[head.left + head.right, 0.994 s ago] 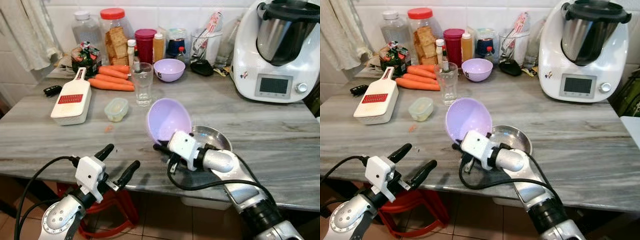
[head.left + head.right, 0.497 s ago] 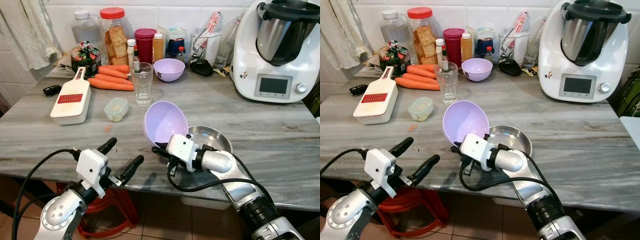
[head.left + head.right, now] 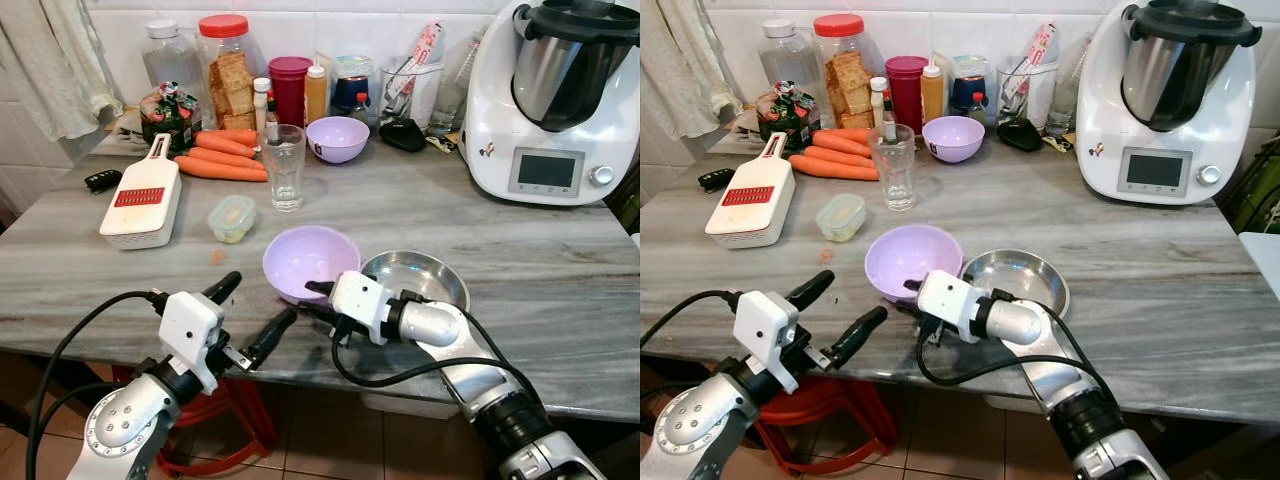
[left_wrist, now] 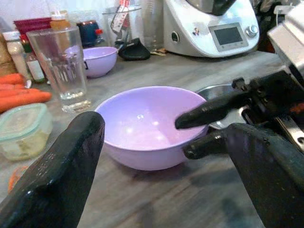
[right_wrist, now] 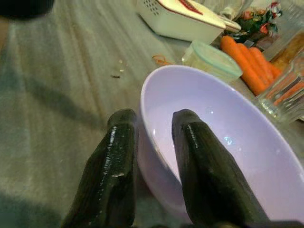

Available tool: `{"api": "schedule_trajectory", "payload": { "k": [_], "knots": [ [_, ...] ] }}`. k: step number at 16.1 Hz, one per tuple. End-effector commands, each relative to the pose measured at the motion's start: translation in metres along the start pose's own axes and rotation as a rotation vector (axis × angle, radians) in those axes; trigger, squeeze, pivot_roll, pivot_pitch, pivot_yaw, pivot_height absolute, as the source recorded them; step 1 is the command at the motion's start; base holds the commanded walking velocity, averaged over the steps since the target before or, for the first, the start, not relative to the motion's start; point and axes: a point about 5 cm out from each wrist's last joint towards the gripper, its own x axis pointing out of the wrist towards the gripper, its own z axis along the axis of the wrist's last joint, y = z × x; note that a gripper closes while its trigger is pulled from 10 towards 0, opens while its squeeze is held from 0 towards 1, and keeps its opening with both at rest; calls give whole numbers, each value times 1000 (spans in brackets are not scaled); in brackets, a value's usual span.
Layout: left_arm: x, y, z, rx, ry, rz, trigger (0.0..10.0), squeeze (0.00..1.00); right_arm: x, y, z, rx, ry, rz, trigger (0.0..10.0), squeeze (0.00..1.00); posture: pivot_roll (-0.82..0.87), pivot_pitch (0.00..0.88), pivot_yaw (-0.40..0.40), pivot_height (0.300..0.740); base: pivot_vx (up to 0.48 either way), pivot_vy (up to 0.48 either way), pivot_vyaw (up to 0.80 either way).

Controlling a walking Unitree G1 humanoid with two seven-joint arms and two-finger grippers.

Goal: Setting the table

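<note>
Lilac bowl: a plastic bowl (image 3: 306, 261) sits upright on the grey marbled desk (image 3: 560, 250) near its front edge, just beside a steel dish (image 3: 415, 278); I judge it is being laid out as one place of the setting
Right hand: the right hand (image 3: 318, 297) is open around the near rim of the lilac bowl, one black finger (image 5: 206, 175) inside the wall and the other outside, so the thin rim is free and the bowl sits level
Left hand: the left hand (image 3: 245, 317) hovers off the front edge of the desk, fingers spread and grasping nothing, pointed toward the bowl as if ready to steady it
Steel dish: it lies flat just to the right of the bowl, under the right forearm, likely part of the same place
Back of the desk: a second lilac bowl (image 3: 338, 139), a drinking glass (image 3: 285, 166), carrots (image 3: 220, 155), a white grater (image 3: 143, 198), a small lidded tub (image 3: 232, 217) and jars stand well apart from the working spot, kept clear of it
Food processor: a white machine (image 3: 555, 95) stands at the far right corner
What is left: by my reckoning the right hand has yet to draw away
</note>
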Motion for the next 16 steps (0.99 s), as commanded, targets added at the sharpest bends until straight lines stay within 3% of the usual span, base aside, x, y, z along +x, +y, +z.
{"api": "schedule_trajectory", "payload": {
  "k": [1, 5, 7, 12, 16],
  "knots": [
    [2, 2, 2, 16, 2, 1, 10000, 0, 1, -5, 3, -22, -2, -10, 10000, 910, 9, 0, 19, 740, 0, 0, 0],
    [11, 24, -7, 47, 16, 96, 10000, 0, -4, -16, 11, -40, -36, -93, 10000, 898, 7, 0, 10, 740, 0, 0, 0],
    [17, 43, -26, 44, 29, 159, 10000, 0, -11, -28, 22, -32, -84, -190, 10000, 902, -1, 0, 14, 740, 0, 0, 0],
    [23, 69, -32, 47, 0, 242, 10000, 0, -28, -41, 35, 20, -161, -394, 10000, 910, -11, 0, 24, 740, 0, 0, 0],
    [22, 83, -11, 75, -118, 289, 10000, 0, -74, -42, 33, 11, -130, -752, 10000, 902, -10, 0, 17, 740, 0, 0, 0]
  ]
}}
